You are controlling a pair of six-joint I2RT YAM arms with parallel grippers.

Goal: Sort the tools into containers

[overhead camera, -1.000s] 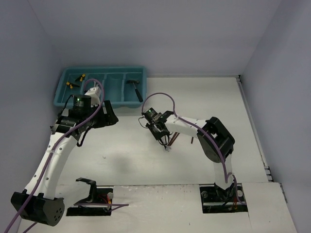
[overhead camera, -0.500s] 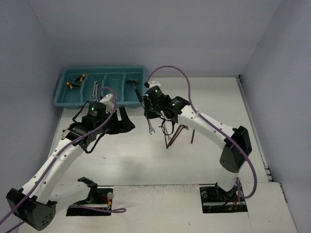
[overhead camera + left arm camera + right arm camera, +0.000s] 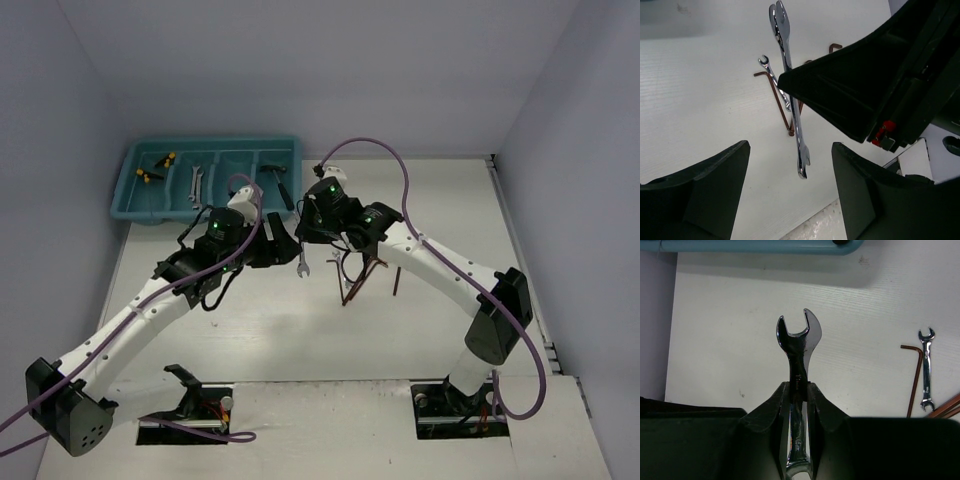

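My right gripper (image 3: 307,238) is shut on a silver wrench (image 3: 303,264) and holds it above the table; the wrench hangs down from the jaws. In the right wrist view the wrench (image 3: 798,342) is clamped between my fingers (image 3: 782,405). My left gripper (image 3: 283,244) is open and empty just left of it, and in the left wrist view the wrench (image 3: 790,95) hangs ahead of the open jaws. A small silver wrench (image 3: 926,367) and dark red L-shaped keys (image 3: 358,282) lie on the table. The teal tray (image 3: 128,195) holds yellow-and-black pieces (image 3: 155,167), two wrenches (image 3: 196,182) and a hammer (image 3: 278,181).
The tray stands at the far left against the back wall. Grey walls close the left, back and right sides. The two arm bases sit at the near edge. My right gripper's dark body (image 3: 880,85) fills the right of the left wrist view.
My right gripper has lifted the wrench off the table and carried it up and left. My left arm has swung right from the tray to beside the wrench.
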